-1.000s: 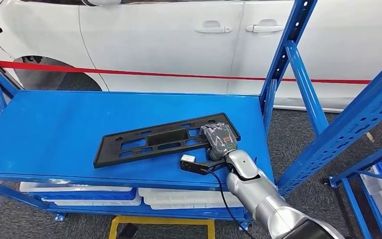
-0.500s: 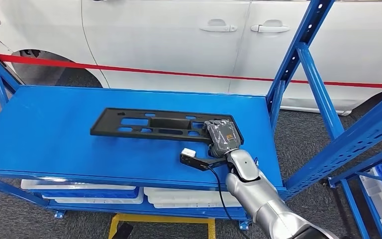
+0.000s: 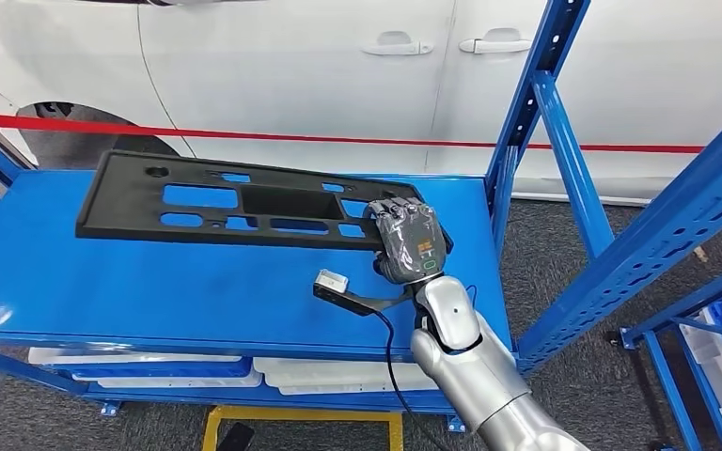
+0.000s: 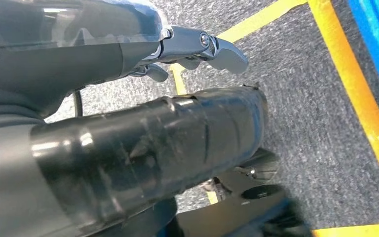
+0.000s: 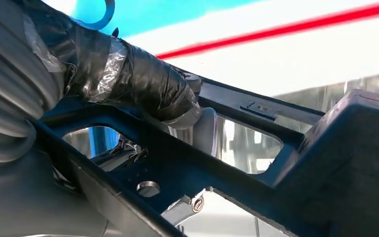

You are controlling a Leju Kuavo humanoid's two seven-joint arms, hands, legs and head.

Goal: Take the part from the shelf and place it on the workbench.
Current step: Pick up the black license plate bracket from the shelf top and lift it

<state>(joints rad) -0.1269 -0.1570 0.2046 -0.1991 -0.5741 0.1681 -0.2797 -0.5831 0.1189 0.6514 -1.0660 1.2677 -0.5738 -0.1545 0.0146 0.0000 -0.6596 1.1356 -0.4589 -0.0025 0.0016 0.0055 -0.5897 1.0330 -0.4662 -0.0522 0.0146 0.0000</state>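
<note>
Your part (image 3: pixel 244 200) was a long flat black plastic panel with rectangular cutouts, one deeper recess mid-length and a round hole near its far end. It stretched from upper left to centre of the head frame, over the blue shelf (image 3: pixel 150 282), apparently raised off it. Your right hand (image 3: pixel 406 240) gripped its right end, fingers curled over the edge, thumb under, silver arm rising from the bottom right. Your left hand (image 4: pixel 197 47) hung over the floor, holding nothing; how far open, cannot tell.

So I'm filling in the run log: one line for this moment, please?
right hand: grips black part at its end | part: lifted off blue shelf | left hand: hanging by floor, holds nothing
</note>
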